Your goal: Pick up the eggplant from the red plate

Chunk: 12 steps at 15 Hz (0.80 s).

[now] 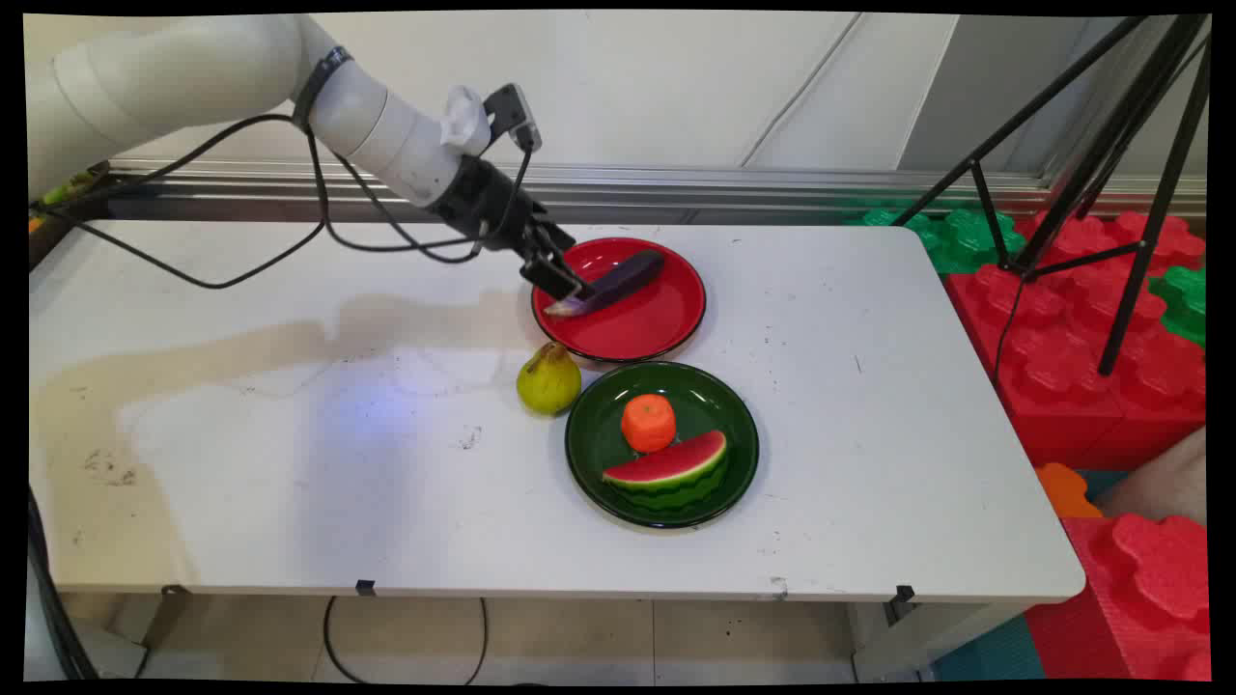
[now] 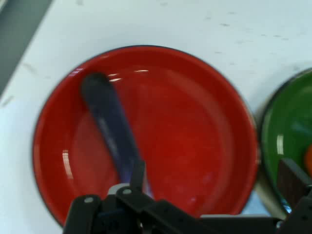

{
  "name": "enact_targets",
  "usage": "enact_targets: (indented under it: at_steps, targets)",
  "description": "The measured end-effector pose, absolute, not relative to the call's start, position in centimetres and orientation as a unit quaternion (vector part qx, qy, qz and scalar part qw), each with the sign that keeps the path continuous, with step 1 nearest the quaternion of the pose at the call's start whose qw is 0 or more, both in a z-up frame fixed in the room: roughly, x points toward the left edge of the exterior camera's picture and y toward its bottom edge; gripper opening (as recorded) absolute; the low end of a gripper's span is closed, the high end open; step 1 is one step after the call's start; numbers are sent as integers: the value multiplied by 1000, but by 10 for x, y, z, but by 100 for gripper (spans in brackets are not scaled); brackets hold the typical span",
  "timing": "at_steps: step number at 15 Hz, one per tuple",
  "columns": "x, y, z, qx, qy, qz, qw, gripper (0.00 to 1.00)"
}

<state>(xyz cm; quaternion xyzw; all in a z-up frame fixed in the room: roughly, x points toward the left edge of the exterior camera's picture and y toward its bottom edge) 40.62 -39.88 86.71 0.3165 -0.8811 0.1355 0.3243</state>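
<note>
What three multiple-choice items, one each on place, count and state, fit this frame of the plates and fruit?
1. Where does the pear stand?
A. on the bare table, left of the green plate
B. in the red plate
C. in the green plate

2. How many things lie in the green plate?
A. one
B. two
C. four

3. How does the eggplant lie?
A. upright on the table
B. on its side in the red plate, the gripper at its pale end
C. on the watermelon slice

Key: 1 A, the pear sits on white tabletop; 2 B, only an orange and a watermelon slice; 3 B, both views show it flat in the red plate.
</note>
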Motion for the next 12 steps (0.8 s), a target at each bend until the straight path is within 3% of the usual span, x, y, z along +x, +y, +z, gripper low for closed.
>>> enact_targets:
  at_steps: [12]
  targets:
    - [425, -471, 844, 359, -871, 151, 299, 100]
